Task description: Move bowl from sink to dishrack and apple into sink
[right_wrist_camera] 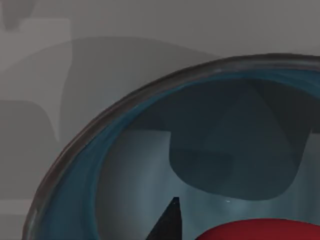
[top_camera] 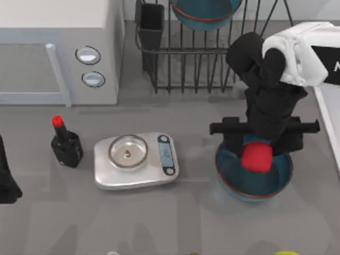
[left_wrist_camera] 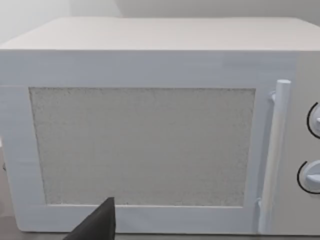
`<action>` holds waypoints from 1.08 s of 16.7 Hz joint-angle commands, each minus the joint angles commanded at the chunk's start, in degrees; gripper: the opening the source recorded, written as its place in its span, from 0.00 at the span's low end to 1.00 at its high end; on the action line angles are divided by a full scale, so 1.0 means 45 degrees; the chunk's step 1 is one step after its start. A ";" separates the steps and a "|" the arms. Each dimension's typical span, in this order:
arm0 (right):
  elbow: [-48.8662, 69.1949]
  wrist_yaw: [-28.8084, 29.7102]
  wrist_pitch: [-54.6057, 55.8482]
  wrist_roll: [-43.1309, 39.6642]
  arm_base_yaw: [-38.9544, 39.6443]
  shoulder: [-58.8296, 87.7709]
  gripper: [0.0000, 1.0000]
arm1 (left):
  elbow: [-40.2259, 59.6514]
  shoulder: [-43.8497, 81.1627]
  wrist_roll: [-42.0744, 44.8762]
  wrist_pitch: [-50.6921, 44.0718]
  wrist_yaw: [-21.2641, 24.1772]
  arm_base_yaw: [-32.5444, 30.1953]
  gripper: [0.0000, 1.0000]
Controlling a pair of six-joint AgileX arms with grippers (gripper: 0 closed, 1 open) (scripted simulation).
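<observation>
A teal-blue bowl with a reddish rim rests in the black wire dishrack at the back, partly cut off by the top view's edge. A matching bowl stands on the table at the right. The red apple lies inside it. My right gripper hangs straight over the apple, open. In the right wrist view one fingertip stands just beside the apple, a small gap between them, inside the bowl. The sink shows as a pale rim at the far right. My left gripper is parked at the far left.
A white microwave fills the back left and faces the left wrist camera. A black bottle with a red cap and a silver kitchen scale stand mid-table. The rack's dark cutlery cup is at its left corner.
</observation>
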 joint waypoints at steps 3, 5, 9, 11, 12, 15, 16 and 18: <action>0.1234 -0.0010 -0.1974 -0.0040 0.0004 -0.0497 0.00 | 0.0000 0.0000 0.0000 0.0000 0.0000 0.0000 1.00; 0.1899 -0.0005 -0.2863 -0.0070 -0.0001 -0.0801 0.00 | 0.0000 0.0000 0.0000 0.0000 0.0000 0.0000 1.00; 0.2195 -0.0002 -0.3214 -0.0091 -0.0013 -0.0978 0.00 | 0.0000 0.0000 0.0000 0.0000 0.0000 0.0000 1.00; 0.2166 -0.0010 -0.3180 -0.0066 0.0007 -0.0931 0.00 | 0.0000 0.0000 0.0000 0.0000 0.0000 0.0000 1.00; 0.2070 -0.0062 -0.3055 -0.0097 -0.0048 -0.0968 0.00 | 0.0000 0.0000 0.0000 0.0000 0.0000 0.0000 1.00; 0.1267 -0.0532 -0.1872 -0.0367 -0.0547 -0.1226 0.00 | 0.0000 0.0000 0.0000 0.0000 0.0000 0.0000 1.00; 0.0857 -0.0781 -0.1211 -0.0508 -0.0818 -0.1340 0.00 | 0.0000 0.0000 0.0000 0.0000 0.0000 0.0000 1.00; -0.0117 -0.1379 0.0494 -0.0857 -0.1502 -0.1604 0.00 | 0.0000 0.0000 0.0000 0.0000 0.0000 0.0000 1.00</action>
